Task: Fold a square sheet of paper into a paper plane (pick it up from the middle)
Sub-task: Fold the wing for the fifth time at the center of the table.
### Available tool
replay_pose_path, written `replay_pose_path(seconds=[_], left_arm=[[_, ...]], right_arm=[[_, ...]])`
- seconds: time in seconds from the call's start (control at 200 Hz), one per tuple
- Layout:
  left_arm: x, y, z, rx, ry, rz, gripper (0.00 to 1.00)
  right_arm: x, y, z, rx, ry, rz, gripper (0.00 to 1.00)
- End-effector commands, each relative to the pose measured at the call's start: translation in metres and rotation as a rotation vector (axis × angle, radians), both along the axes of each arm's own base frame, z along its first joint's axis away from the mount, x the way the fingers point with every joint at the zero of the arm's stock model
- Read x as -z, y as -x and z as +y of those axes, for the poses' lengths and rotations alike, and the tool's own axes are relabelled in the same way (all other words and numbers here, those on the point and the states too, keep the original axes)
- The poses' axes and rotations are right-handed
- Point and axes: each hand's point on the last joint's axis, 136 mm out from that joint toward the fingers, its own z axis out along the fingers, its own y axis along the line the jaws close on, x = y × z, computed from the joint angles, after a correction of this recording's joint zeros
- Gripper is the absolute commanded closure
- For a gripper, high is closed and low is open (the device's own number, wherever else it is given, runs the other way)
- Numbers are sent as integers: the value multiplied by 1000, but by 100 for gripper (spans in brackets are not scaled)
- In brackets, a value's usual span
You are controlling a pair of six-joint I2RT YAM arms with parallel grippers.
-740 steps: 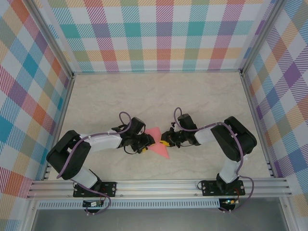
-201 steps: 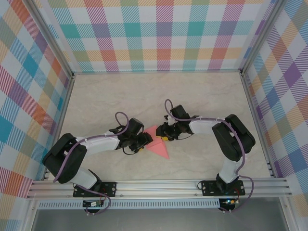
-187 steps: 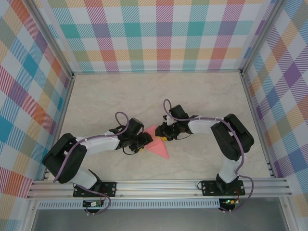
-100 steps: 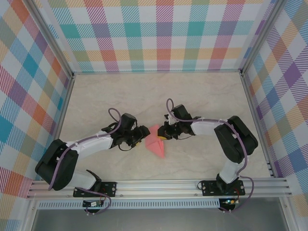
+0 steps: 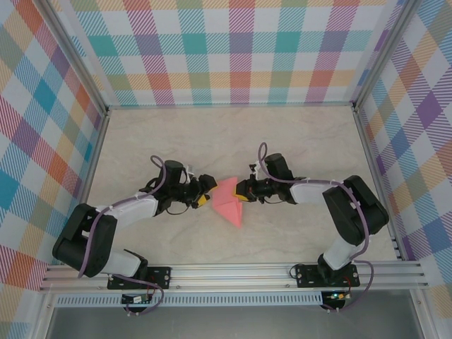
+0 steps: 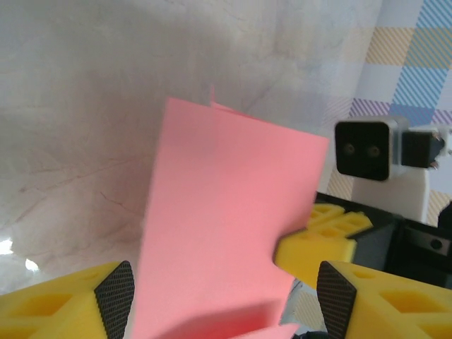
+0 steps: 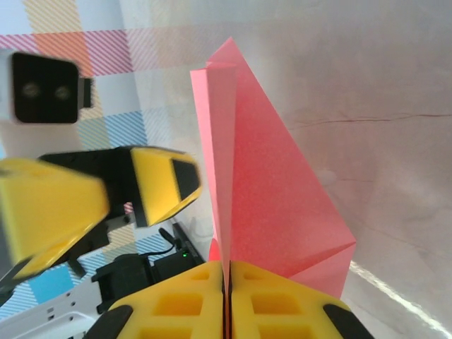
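The marble-look table (image 5: 212, 141) is enclosed by checked walls (image 5: 233, 56). Both arms extend low and inward from their bases, with their wrists facing each other near the table centre. The paper plane (image 5: 228, 203), a folded pink sheet, sits between the two grippers. The right gripper (image 7: 226, 293) is clamped on its edge, with its fingers pressed together on the fold. The left gripper (image 6: 226, 300) has its fingers spread wide. The flat of the sheet lies directly ahead of them and partly screens the right gripper.
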Motion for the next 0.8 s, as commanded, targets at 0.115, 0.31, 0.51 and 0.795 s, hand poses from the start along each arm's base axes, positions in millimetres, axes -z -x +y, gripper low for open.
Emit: replay_pose_path(seconds=[0.115,0.31,0.51,0.795], left_arm=[[9,-4,10,24,54,34,27],[-17,-13,-7,97,156,-46,35],[-20,-15,-9,117,183,-58,52],[-29,-12,-2,111,172,-86,84]], right_arm=[[-33,0,4,-24,-91,-68,90],[-39,1,8,-44,-126,-75,89],[-41,2,10,-61,-138,-77,88],[-32,3,8,-62,-107,-56,87]])
